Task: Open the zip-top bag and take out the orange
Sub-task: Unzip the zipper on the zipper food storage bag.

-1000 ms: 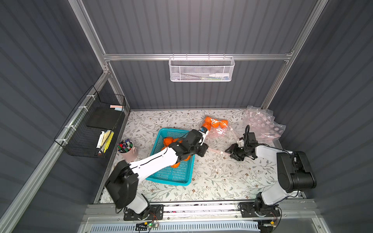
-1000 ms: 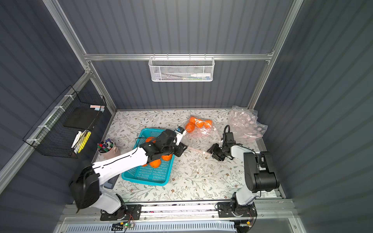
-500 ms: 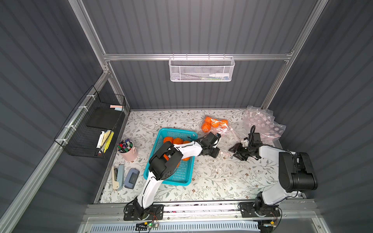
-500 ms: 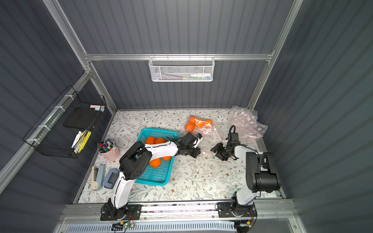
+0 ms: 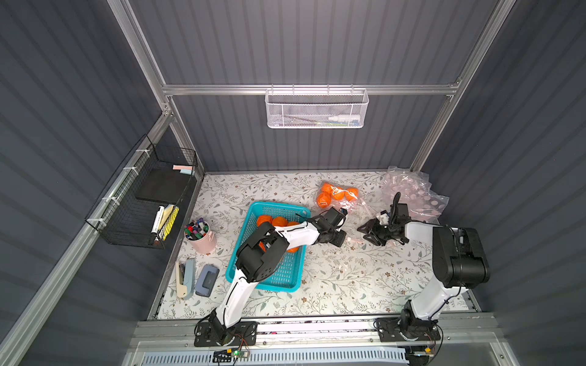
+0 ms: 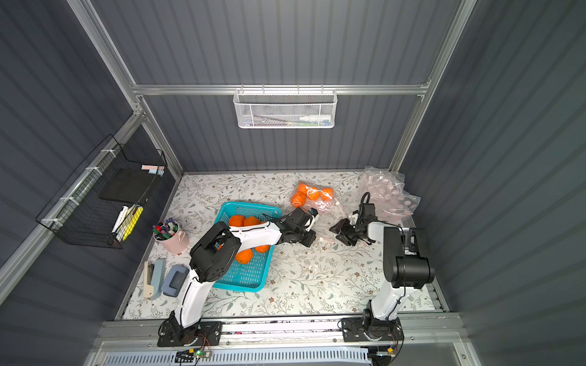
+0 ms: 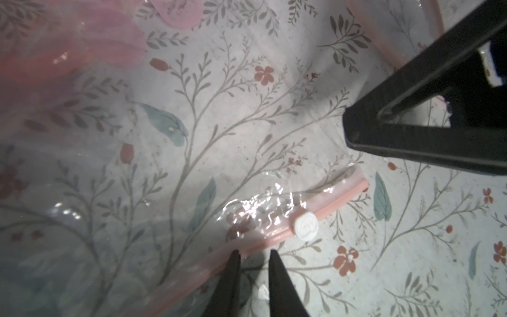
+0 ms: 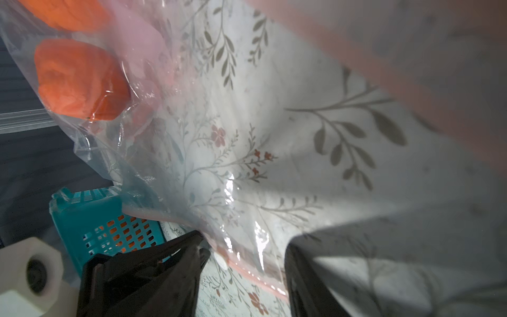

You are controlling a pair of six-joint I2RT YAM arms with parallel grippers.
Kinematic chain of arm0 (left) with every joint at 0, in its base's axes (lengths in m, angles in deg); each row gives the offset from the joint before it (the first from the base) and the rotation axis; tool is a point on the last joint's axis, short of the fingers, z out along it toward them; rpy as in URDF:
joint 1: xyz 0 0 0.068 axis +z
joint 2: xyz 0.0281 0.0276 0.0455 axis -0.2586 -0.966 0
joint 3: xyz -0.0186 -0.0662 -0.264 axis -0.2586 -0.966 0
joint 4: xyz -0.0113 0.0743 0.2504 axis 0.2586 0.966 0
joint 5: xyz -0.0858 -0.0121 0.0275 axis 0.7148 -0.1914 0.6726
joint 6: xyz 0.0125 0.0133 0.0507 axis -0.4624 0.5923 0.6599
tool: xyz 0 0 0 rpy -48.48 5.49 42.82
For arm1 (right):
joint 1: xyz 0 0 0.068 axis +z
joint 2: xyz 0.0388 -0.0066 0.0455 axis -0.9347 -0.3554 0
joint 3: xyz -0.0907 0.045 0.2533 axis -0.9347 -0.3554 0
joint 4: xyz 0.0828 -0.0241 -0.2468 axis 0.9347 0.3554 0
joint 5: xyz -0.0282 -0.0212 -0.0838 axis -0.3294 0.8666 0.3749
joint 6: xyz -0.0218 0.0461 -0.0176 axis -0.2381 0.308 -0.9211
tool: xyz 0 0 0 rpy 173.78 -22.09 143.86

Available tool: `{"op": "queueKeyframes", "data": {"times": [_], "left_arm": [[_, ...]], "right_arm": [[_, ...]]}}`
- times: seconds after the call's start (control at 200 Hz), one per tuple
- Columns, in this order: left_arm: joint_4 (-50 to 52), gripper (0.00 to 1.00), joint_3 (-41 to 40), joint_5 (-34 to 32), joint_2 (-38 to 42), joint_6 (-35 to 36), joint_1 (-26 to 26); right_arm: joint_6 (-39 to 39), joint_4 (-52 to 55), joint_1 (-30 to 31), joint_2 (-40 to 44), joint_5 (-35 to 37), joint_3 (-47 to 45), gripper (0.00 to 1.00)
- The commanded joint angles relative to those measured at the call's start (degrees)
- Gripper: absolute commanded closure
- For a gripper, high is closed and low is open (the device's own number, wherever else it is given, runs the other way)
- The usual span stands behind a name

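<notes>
Left gripper [image 7: 254, 252] sat low over the table [image 7: 411, 247], its two dark fingers [image 7: 231, 277] drawn close with only a slim gap between them. Their tips stood at the pink zip strip [image 7: 337, 195] of the bag [image 7: 247, 216], just beside the white slider [image 7: 305, 227]. The strip ran up to one tip, yet nothing plainly lay between the jaws, so no grip showed. Right gripper [image 5: 364, 234] faced it from near by, jaws spread wide. In the right wrist view clear film hung across most of the frame and the strip passed between the fingers, but whether they pressed on it could not be told. Another pink band [image 7: 389, 35] lay apart from the strip in the left wrist view. Whether the mouth was open could not be told.

In both top views the bag stretched from the grippers toward the back of the table. The oranges [image 5: 336, 195] were bunched inside its far end, behind the left gripper and to the right of the basket [image 5: 285, 274]. Through the film the right wrist camera showed two of them, enclosed. The teal basket held several loose oranges [image 5: 279, 221], partly under the left arm [image 5: 298, 236]. A heap of crumpled bags [image 5: 412, 196] filled the far right corner, beside the right arm [image 5: 418, 229].
</notes>
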Motion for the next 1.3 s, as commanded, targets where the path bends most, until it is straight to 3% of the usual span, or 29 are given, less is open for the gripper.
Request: {"op": "queueKeyframes", "data": {"times": [0.0,0.23,0.415,0.935,1.296], "left_arm": [[3.7,0.79,-0.1,-0.9,-3.4,-0.7,0.1],[3.3,0.80,-0.6,-0.4,-3.6,-0.7,0.2],[3.3,0.80,-0.6,-0.4,-3.5,-0.5,0.1],[2.9,0.80,-1.1,-0.5,-3.1,-0.3,0.1],[2.6,0.80,-1.4,-0.1,-2.9,-0.1,0.1]], "right_arm": [[2.6,0.2,0.6,-3.0,-4.2,-0.2,0.49],[9.8,-8.1,0.7,-1.6,-12.6,-1.8,0.49],[11.5,-9.8,1.2,0.7,-14.3,-3.2,0.51],[7.1,-4.5,1.4,8.4,-15.1,-7.8,0.52],[1.5,1.2,1.8,5.9,-10.0,-6.5,0.54]]}}
